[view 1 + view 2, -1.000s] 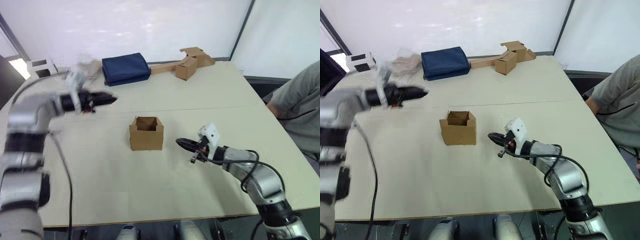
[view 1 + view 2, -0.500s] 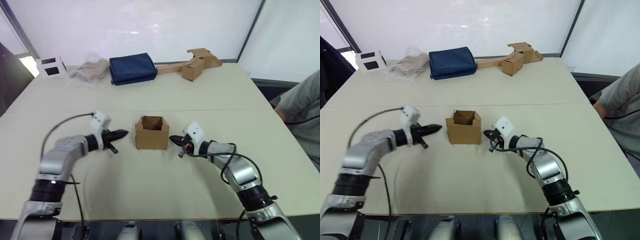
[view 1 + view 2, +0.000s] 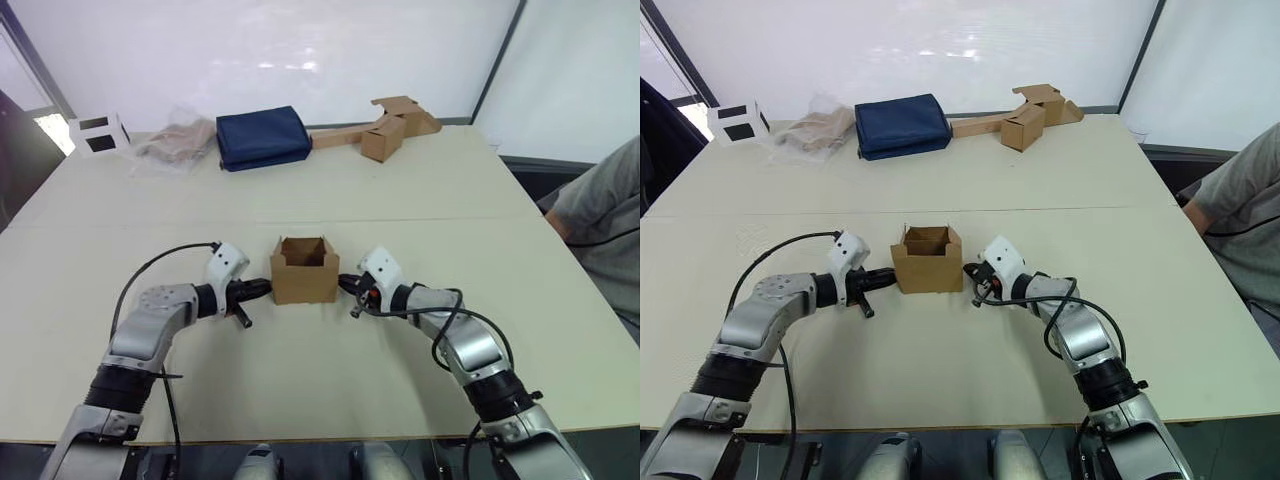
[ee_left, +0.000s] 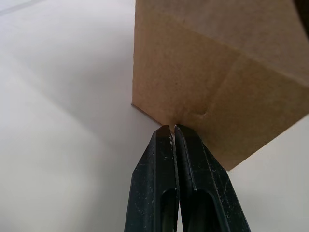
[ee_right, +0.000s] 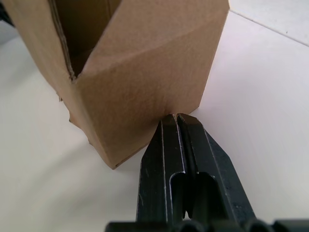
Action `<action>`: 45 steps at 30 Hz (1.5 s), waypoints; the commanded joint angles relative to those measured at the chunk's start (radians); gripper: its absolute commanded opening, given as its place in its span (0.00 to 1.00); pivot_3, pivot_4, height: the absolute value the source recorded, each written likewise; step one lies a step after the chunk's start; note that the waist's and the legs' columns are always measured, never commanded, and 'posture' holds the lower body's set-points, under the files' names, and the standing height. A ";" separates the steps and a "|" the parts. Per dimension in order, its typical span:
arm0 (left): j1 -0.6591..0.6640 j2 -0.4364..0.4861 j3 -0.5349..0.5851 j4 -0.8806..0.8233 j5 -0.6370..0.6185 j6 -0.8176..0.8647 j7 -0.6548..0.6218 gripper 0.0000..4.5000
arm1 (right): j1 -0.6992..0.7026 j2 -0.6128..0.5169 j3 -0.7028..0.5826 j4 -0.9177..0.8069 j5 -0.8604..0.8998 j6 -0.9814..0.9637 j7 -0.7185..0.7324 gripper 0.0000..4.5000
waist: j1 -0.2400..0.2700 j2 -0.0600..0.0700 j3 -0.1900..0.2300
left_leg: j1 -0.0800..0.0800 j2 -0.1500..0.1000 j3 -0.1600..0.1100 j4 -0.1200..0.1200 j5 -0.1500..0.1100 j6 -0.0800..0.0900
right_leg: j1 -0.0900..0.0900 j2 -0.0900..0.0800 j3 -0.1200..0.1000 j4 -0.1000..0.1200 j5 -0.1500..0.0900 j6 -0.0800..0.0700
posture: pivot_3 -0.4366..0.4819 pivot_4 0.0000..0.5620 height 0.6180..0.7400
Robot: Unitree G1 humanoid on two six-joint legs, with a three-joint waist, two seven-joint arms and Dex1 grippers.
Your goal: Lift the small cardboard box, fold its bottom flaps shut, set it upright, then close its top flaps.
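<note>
White cube with dark windows (image 3: 93,133) at the far left corner of the surface (image 3: 330,380); crinkled clear bag (image 3: 175,146) just beside it, then a folded navy cloth (image 3: 262,137).

Left claw (image 3: 262,287) low over the surface, fingers pressed together with nothing between them, tips touching the left wall of the small cardboard box (image 3: 304,269) close to its base. The left wrist view shows the closed tips (image 4: 172,129) meeting the wall near a bottom corner.

The box stands on the surface between the two arms, upper end open, the top flaps (image 3: 303,247) standing up around the opening. Bottom flaps are under the box and cannot be seen.

Right claw (image 3: 345,285) mirrors the left: fingers together, empty, tips against the right wall just above the base, as the right wrist view confirms (image 5: 175,119).

Far side, right of centre: smaller brown box with loose cardboard pieces (image 3: 385,128). A person's grey sleeve (image 3: 600,215) at the right edge.

Judgement: the step in hand is the lift, done as a squeeze between the two closed claws.
- Press inward evenly from both sides; uneven push will slide or spin the box.
- Contact is low on thin walls, so too much force may buckle the card, and too little lets it drop.
- Raise both arms at the same rate, keeping the box level.
</note>
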 commanded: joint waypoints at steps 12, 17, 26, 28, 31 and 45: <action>0.034 -0.040 -0.100 -0.151 0.000 0.028 -0.052 0.02 | 0.167 -0.097 -0.070 -0.332 0.052 0.184 0.010 0.00 | 0.000 0.000 0.000 | 0.001 0.000 0.000 0.000 -0.001 0.001 | 0.001 0.001 0.000 0.000 0.000 0.000 | 0.48 0.27 1.00; 0.023 -0.029 -0.085 -0.135 0.010 0.024 -0.056 0.02 | 0.177 -0.111 -0.070 -0.350 0.037 0.203 0.006 0.00 | 0.000 0.000 0.000 | 0.001 0.000 0.000 0.000 -0.001 0.001 | 0.001 0.000 0.000 0.000 0.000 0.000 | 0.48 0.27 1.00; -0.033 0.121 0.059 -0.157 -0.059 0.097 -0.098 0.02 | 0.206 -0.247 -0.097 -0.473 0.072 0.289 0.073 0.00 | 0.000 0.000 0.000 | 0.001 0.000 0.000 0.000 -0.001 0.002 | 0.001 0.001 0.000 0.000 0.000 0.000 | 0.48 0.27 1.00; -0.047 0.153 0.067 -0.168 -0.088 0.119 -0.139 0.02 | 0.203 -0.284 -0.111 -0.484 0.080 0.293 0.096 0.00 | 0.001 0.000 0.000 | 0.001 0.000 0.000 0.000 -0.001 0.002 | 0.001 0.000 0.000 -0.001 0.000 0.000 | 0.48 0.27 1.00; -0.092 0.173 0.074 -0.192 -0.148 0.163 -0.199 0.02 | 0.150 -0.339 -0.169 -0.445 0.101 0.267 0.136 0.00 | 0.002 0.000 0.000 | 0.001 0.000 0.000 0.000 -0.001 0.002 | 0.002 0.000 0.000 -0.001 0.000 0.000 | 0.48 0.27 1.00; -0.140 0.074 -0.002 -0.196 -0.136 0.119 -0.192 0.02 | -0.051 -0.250 -0.139 -0.321 0.163 0.210 0.152 0.00 | 0.001 0.000 0.000 | 0.001 0.000 0.000 0.000 -0.001 0.002 | 0.002 0.001 0.000 -0.001 0.000 0.000 | 0.48 0.27 1.00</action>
